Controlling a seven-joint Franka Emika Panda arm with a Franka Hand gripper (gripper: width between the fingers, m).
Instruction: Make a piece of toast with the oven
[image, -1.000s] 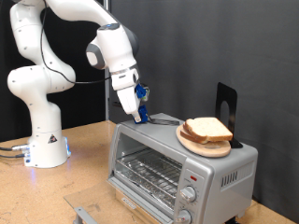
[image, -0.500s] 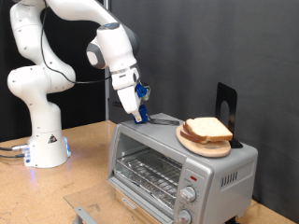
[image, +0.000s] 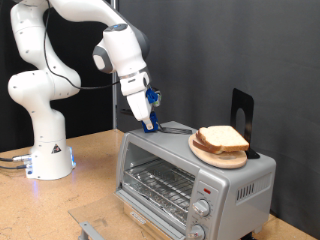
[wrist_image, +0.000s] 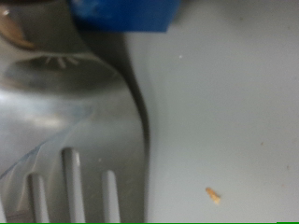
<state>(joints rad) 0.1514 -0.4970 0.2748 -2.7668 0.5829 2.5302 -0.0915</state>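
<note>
The silver toaster oven (image: 190, 180) stands at the exterior view's lower right, its wire rack showing at the front and two knobs at its right. Two slices of pale bread (image: 222, 138) lie on a round wooden plate (image: 218, 155) on top of the oven. My gripper (image: 150, 124), with blue fingers, points down at the oven's top near its left rear corner, well left of the bread, and holds nothing that I can see. The wrist view shows a blue finger part (wrist_image: 126, 14) close over silver slotted metal (wrist_image: 65, 140).
A black upright stand (image: 243, 115) is behind the plate on the oven. The arm's white base (image: 45, 150) stands on the wooden table at the exterior view's left. A grey piece (image: 88, 229) shows at the bottom edge. A small crumb (wrist_image: 214, 194) lies on the grey surface.
</note>
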